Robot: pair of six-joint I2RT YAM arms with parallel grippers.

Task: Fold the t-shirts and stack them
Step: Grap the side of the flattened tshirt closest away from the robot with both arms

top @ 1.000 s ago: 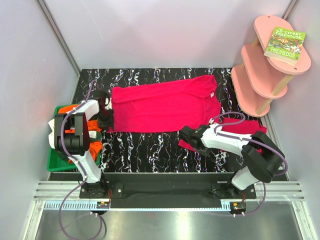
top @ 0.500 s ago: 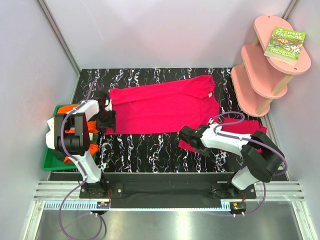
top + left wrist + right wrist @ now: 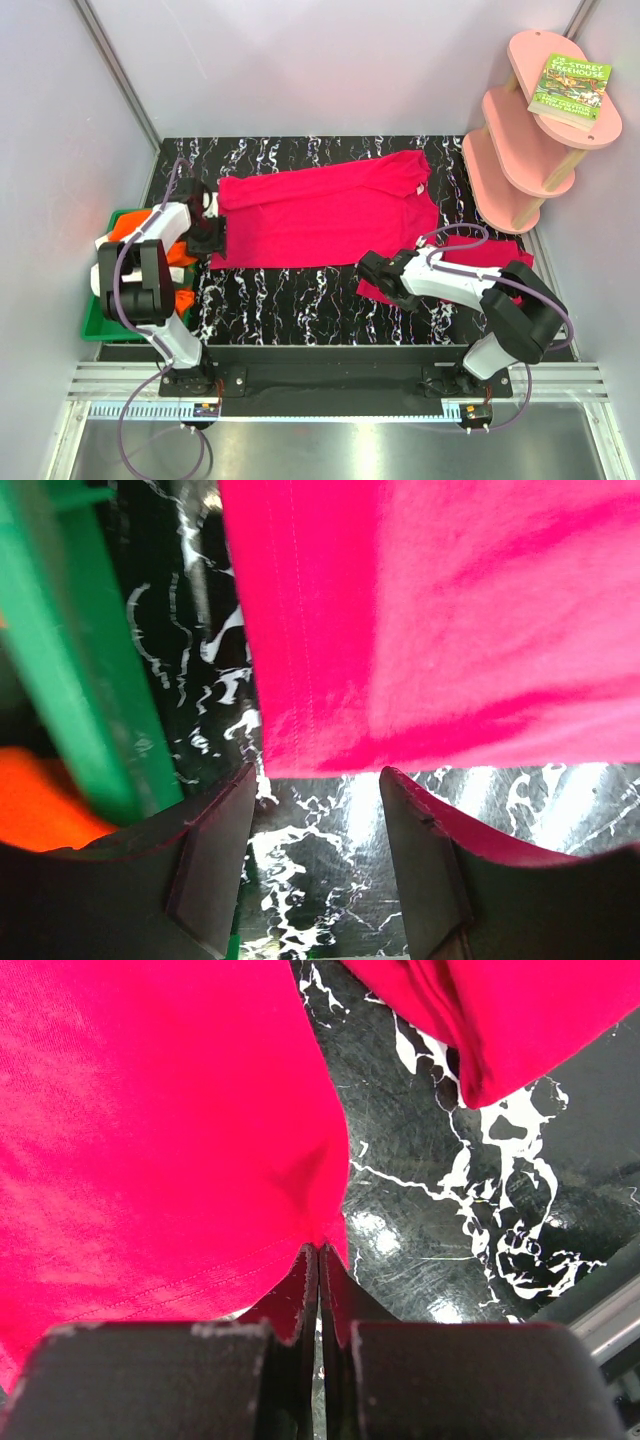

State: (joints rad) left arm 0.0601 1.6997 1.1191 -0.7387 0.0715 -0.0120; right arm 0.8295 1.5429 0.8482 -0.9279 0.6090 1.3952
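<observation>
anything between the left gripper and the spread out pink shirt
Nothing visible. The left gripper sits open right at the pink shirt's left edge, with only bare table between them. The green tray lies off to the side.

The spread shirt (image 3: 325,210) and the right shirt (image 3: 495,255) are plain crimson-pink, the third shirt (image 3: 40,800) is bright orange, the tray (image 3: 100,322) is green, the table (image 3: 300,300) is black with white marble veining, the shelf (image 3: 520,160) is pale pink, and the book (image 3: 570,88) has a mostly green cover.
</observation>
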